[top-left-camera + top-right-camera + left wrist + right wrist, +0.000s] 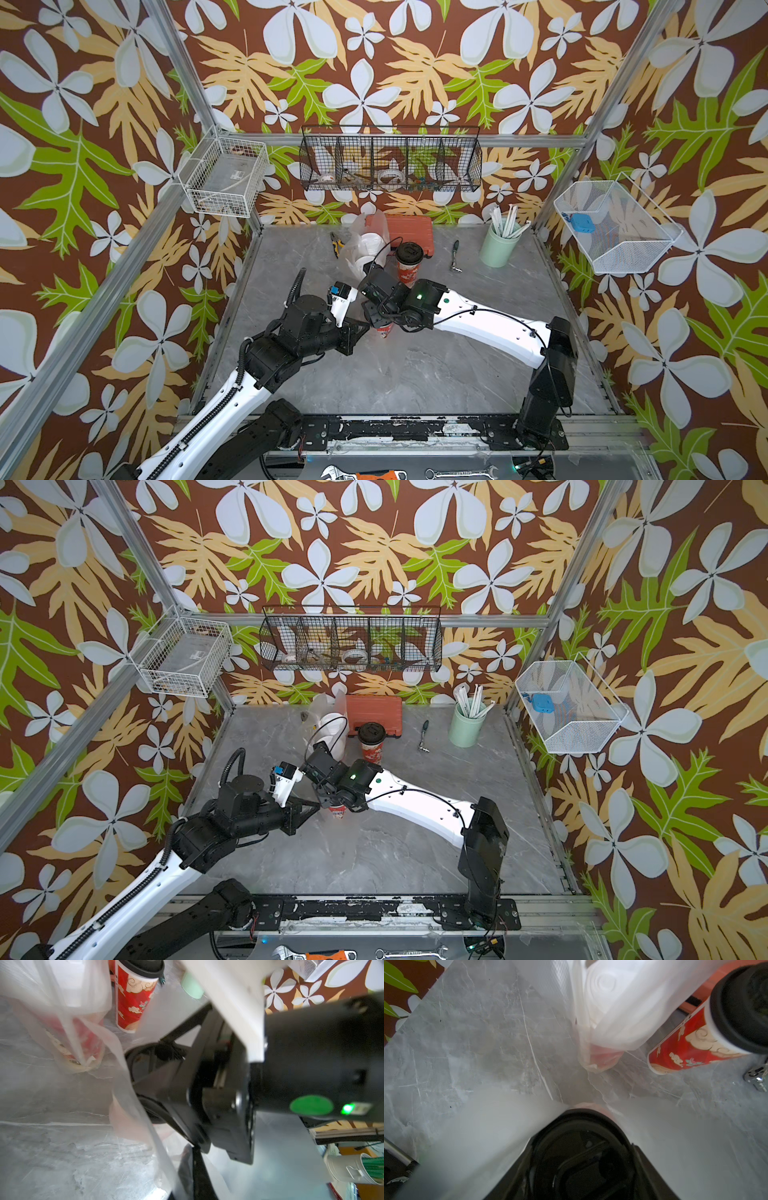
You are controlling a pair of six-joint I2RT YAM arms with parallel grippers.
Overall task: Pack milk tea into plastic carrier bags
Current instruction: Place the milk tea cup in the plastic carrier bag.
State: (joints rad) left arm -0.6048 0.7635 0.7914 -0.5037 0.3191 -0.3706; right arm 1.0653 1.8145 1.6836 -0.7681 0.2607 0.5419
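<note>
Right claw (583, 1142) clamps black-lid cup (581, 1167) by its top, upright above desk (415, 374), seemingly inside bag (695, 1136), whose film left claw (359, 328), closed tight, pinches, likely holding mouth open.

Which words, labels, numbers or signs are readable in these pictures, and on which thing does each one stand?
No text can be read.
Box label in the white basket: too small.
Sticker on the right arm: blurred.
Mark on the black lid: too small.
Red cup: cloud pictures only, no words.
Wrench: marks too small.
</note>
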